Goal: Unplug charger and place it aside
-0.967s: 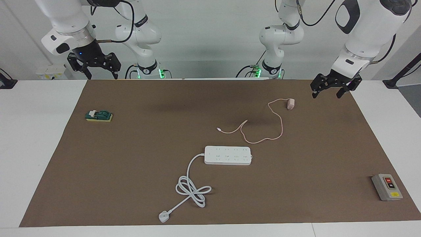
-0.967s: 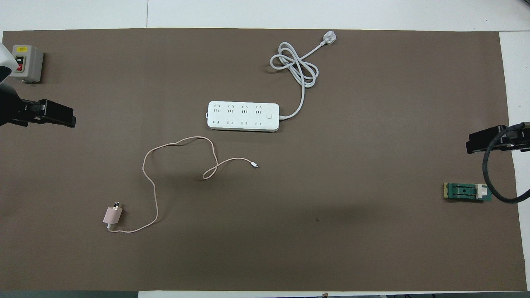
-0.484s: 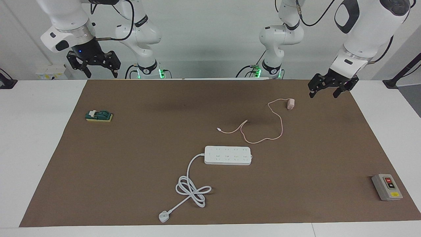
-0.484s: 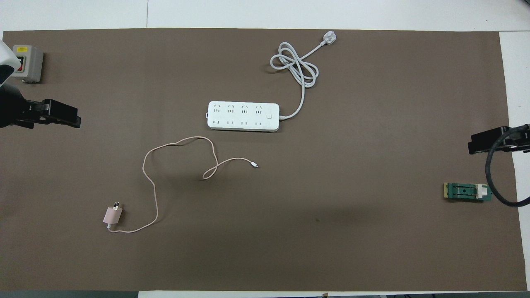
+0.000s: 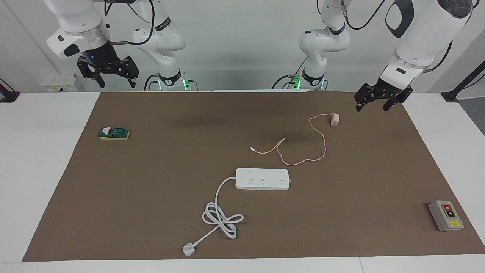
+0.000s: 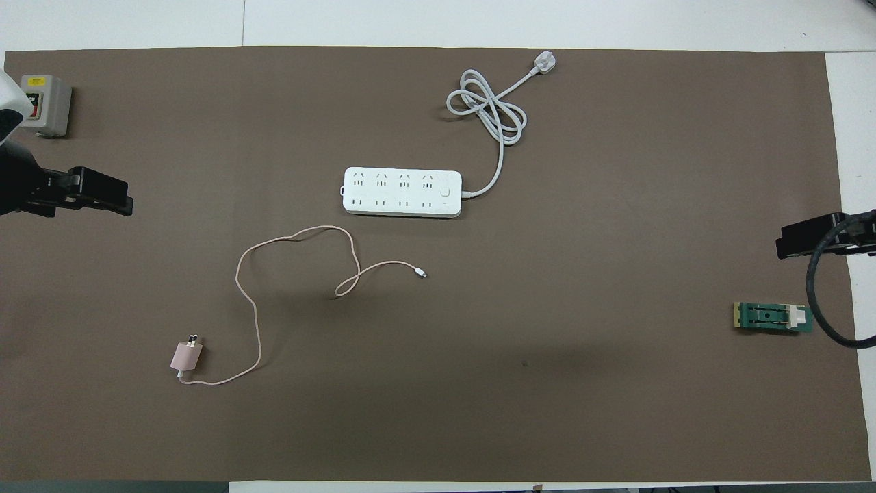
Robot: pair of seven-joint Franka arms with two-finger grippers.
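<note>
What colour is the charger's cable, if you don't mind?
Pale pink, like the charger itself; the overhead view shows it best.

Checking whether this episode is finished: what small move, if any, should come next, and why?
Probably none beyond parking the arms. The charger lies unplugged, apart from the power strip and nearer to the robots. The left gripper hangs open and empty over the mat's edge; the right gripper waits raised.

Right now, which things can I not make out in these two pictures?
- Overhead view: the left end effector and the right end effector are cut off by the picture's edges.
- Overhead view: the left arm hides one edge of the switch box.
- Both views: the lettering on the switch box is too small to read.
- Facing view: the prongs of the charger are too small to see.
</note>
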